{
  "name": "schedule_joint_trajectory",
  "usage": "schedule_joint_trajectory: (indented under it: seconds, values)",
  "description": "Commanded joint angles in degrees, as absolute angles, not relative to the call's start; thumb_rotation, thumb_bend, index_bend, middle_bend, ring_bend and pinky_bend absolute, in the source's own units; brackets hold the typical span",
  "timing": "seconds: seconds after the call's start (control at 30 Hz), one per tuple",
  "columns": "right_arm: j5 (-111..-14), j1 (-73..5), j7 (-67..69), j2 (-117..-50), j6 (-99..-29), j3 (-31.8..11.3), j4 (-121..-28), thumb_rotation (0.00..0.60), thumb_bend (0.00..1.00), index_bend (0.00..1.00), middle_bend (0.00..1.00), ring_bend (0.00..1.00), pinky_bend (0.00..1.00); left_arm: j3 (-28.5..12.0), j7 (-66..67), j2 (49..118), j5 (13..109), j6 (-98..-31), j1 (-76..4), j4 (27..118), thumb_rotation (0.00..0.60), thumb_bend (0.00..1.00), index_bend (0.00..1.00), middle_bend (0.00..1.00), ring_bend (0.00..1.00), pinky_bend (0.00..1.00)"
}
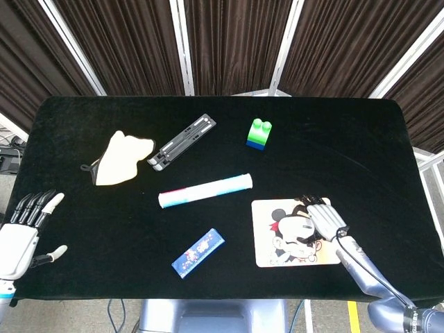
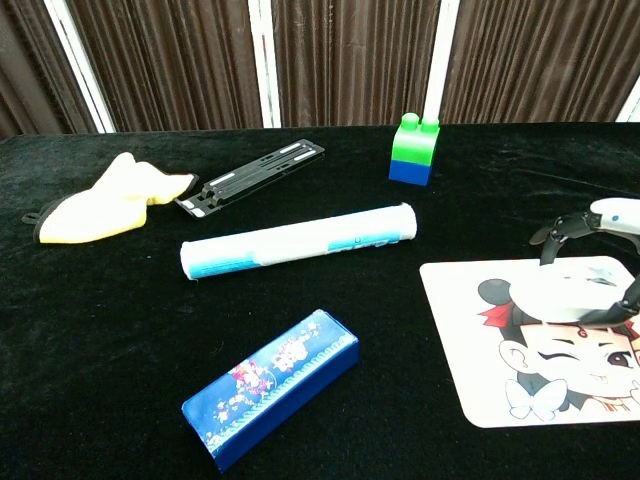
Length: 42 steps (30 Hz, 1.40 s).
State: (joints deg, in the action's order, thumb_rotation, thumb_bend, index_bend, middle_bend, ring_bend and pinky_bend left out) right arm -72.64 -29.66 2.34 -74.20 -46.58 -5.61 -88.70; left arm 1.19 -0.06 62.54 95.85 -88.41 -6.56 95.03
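Currently right hand (image 1: 326, 218) has fingers curled round white computer mouse on far-right part of cartoon mouse pad (image 1: 281, 243). Pad judged thin, light, floppy; best pinched at edge. Left hand (image 1: 21, 232) open, empty, near-left.

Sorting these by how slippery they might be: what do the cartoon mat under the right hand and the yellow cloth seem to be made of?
The cartoon mat looks like a thin, flat printed pad, perhaps rubber or foam, with a smooth matte face. The yellow cloth looks like soft fabric, possibly microfibre: it lies crumpled in folds. The right hand lies over the mat's far edge.
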Motion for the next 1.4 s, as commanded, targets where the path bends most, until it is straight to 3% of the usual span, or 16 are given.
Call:
schedule_joint_trajectory:
  seconds: [0.03, 0.43, 0.67, 0.87, 1.1, 1.4]
  values:
    - [-73.77, -30.17, 3.8, -74.75, -45.57, -4.9, -87.45, 0.6, 0.31, 0.53, 0.13, 0.0, 0.0, 1.19, 0.15, 62.56, 95.84, -88.26, -6.6, 95.08, 0.6, 0.13, 0.0, 0.0, 0.0, 0.0]
    - [-77.24, -31.12, 6.54, -78.25, -45.94, -3.65, -82.93, 0.6, 0.28, 0.52, 0.11, 0.0, 0.0, 1.13, 0.36, 62.67, 95.56, -87.71, -6.71, 95.11, 0.6, 0.13, 0.0, 0.0, 0.0, 0.0]
    - [-76.88, -31.18, 3.85, -77.86, -46.42, -3.08, -82.88, 0.6, 0.17, 0.22, 0.01, 0.0, 0.0, 1.11, -0.16, 62.6, 95.55, -87.55, -6.8, 94.94, 0.6, 0.13, 0.0, 0.0, 0.0, 0.0]
    - [-75.7, -30.26, -0.4, -76.7, -48.77, -2.74, -84.79, 0.6, 0.14, 0.1, 0.0, 0.0, 0.0, 1.18, -0.12, 62.59, 95.83, -87.66, -6.77, 94.95, 0.6, 0.13, 0.0, 0.0, 0.0, 0.0]
    - [-73.36, -27.87, -5.92, -76.63, -53.16, -2.15, -87.16, 0.6, 0.14, 0.09, 0.0, 0.0, 0.0, 1.4, -0.08, 62.46, 96.12, -87.65, -6.7, 95.16, 0.6, 0.13, 0.0, 0.0, 0.0, 0.0]
    - [-72.03, -26.24, -8.86, -80.73, -57.6, -3.02, -83.47, 0.6, 0.14, 0.09, 0.0, 0.0, 0.0, 1.66, -0.14, 62.19, 96.62, -87.69, -6.63, 95.73, 0.6, 0.13, 0.0, 0.0, 0.0, 0.0]
